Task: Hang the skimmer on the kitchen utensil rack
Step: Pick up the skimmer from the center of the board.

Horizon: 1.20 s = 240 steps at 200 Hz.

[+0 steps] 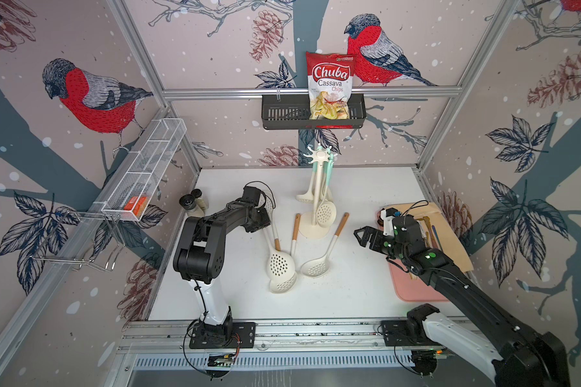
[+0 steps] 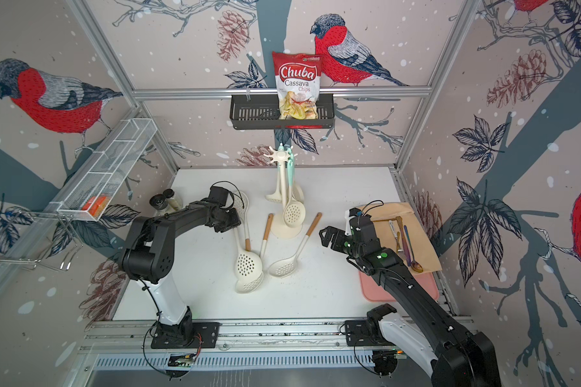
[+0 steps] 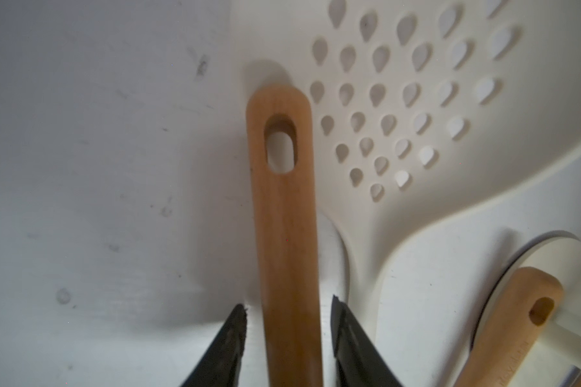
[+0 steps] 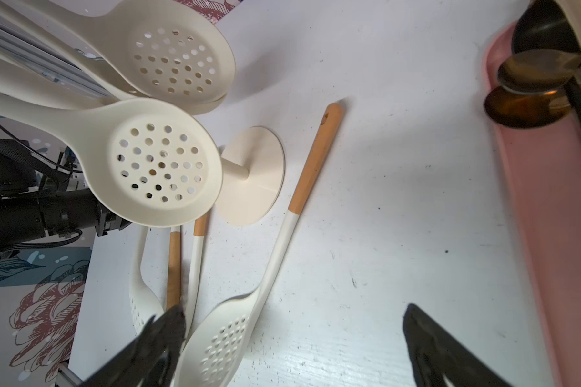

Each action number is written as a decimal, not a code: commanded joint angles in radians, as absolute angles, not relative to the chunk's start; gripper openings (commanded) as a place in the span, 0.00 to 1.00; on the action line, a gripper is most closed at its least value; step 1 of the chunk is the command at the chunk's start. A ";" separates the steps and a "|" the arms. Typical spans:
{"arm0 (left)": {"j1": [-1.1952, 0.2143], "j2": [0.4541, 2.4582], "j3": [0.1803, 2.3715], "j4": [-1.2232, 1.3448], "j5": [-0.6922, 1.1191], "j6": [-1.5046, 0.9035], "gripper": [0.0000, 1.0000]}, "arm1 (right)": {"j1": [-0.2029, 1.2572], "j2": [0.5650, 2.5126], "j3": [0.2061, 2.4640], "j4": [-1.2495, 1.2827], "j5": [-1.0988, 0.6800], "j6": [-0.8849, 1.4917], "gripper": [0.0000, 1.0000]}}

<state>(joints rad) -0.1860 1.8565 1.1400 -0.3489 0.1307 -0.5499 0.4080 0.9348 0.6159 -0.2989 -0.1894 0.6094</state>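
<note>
The cream-white kitchen utensil rack (image 1: 312, 228) stands mid-table with its star top (image 1: 321, 154) up; a skimmer (image 1: 326, 211) and other utensils hang from it. Several skimmers lie left of its base. One has its perforated head (image 1: 267, 201) in front of my left gripper (image 1: 264, 226), and its wooden handle (image 3: 282, 207) runs out between the jaws. In the left wrist view my left gripper (image 3: 287, 303) straddles that handle with a thin gap on each side. My right gripper (image 1: 359, 236) hovers open and empty right of the skimmers, over bare table in the right wrist view (image 4: 296, 313).
A black wall basket (image 1: 282, 114) holds a chips bag (image 1: 329, 87). A white wire mesh shelf (image 1: 141, 174) hangs on the left wall. Two shakers (image 1: 193, 201) stand behind the left arm. A pink tray (image 1: 413, 288) and a tan board (image 2: 416, 234) with cutlery lie right.
</note>
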 commanded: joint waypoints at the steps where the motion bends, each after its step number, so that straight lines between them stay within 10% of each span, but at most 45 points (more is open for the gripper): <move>1: -0.174 1.868 1.156 -0.330 0.150 -0.538 0.36 | 0.399 0.926 0.640 -0.319 -0.227 0.629 1.00; 46: -0.167 1.863 1.164 -0.329 0.169 -0.529 0.00 | 0.394 0.829 0.608 -0.276 -0.223 0.594 1.00; 138: -0.166 1.254 1.009 -0.253 0.210 -0.511 0.00 | 0.569 0.704 0.624 -0.113 -0.106 0.636 1.00; 240: -0.416 0.957 1.093 0.373 0.633 -0.691 0.00 | 0.871 0.928 0.927 0.217 -0.443 0.566 0.86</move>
